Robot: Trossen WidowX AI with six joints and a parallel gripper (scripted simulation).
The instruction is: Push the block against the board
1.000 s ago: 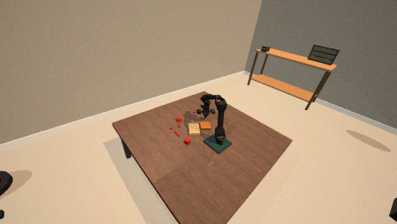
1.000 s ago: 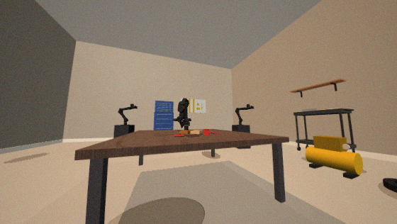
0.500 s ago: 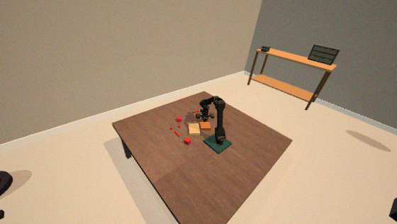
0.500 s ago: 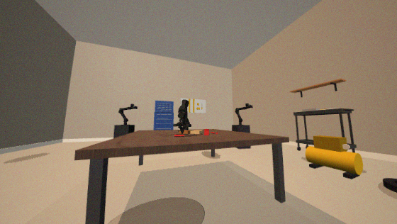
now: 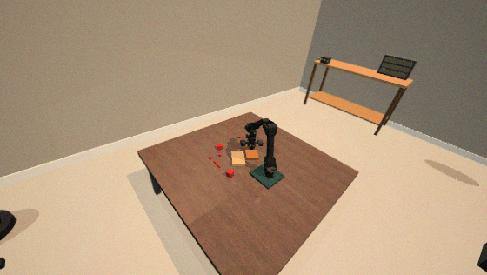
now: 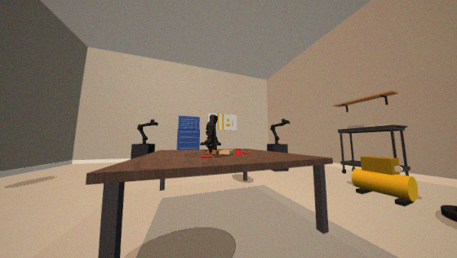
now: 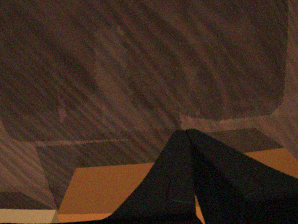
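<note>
Two slabs [image 5: 238, 159] [image 6: 225, 152] [image 7: 107, 190] side by side on the table [image 5: 243, 217] [image 6: 184, 163] [image 7: 125, 60], small rod [image 5: 216, 164] left in top view

— Your block [image 5: 251, 155] [image 7: 107, 190]?
— Plain orange. Your board [image 5: 238, 159] [image 7: 27, 216]: pale tan.
— Your table [image 5: 261, 217] [image 6: 204, 163] [image 7: 135, 75]?
— Dark brown, streaked grain. Your gripper [image 5: 251, 147] [image 6: 210, 151] [image 7: 184, 140]: black.
</note>
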